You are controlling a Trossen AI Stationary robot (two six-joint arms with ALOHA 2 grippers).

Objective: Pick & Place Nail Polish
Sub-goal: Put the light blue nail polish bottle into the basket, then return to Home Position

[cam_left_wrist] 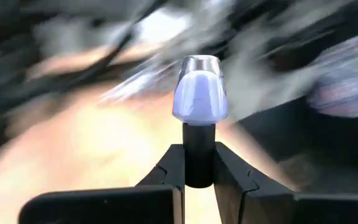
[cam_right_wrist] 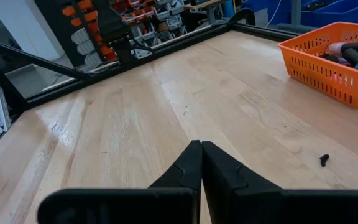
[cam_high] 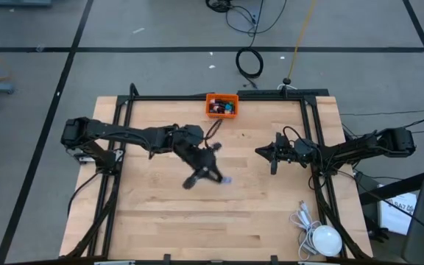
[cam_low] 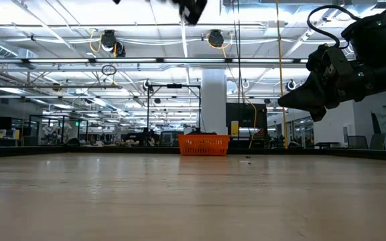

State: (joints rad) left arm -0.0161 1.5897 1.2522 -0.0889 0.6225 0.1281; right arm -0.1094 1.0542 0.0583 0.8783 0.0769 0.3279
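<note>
My left gripper [cam_high: 216,175] is over the middle of the table, high above it. It is shut on a pale lilac nail polish bottle [cam_left_wrist: 199,93] with a black cap, which also shows in the high view [cam_high: 226,180]. The orange bin [cam_high: 221,105] stands at the table's far edge with several nail polish bottles [cam_right_wrist: 353,53] inside. My right gripper [cam_high: 260,152] is shut and empty, right of centre and above the table. My left gripper pinches the bottle's black cap [cam_left_wrist: 198,140] between its two fingers. The lilac body sticks out beyond the fingertips, in line with the fingers. The bottle is lifted clear of the table.
A black frame [cam_high: 309,132] runs round the table. A white round object with a coiled cable [cam_high: 322,239] lies at the near right corner. A small dark speck [cam_right_wrist: 324,160] lies on the wood near the bin [cam_right_wrist: 334,59].
</note>
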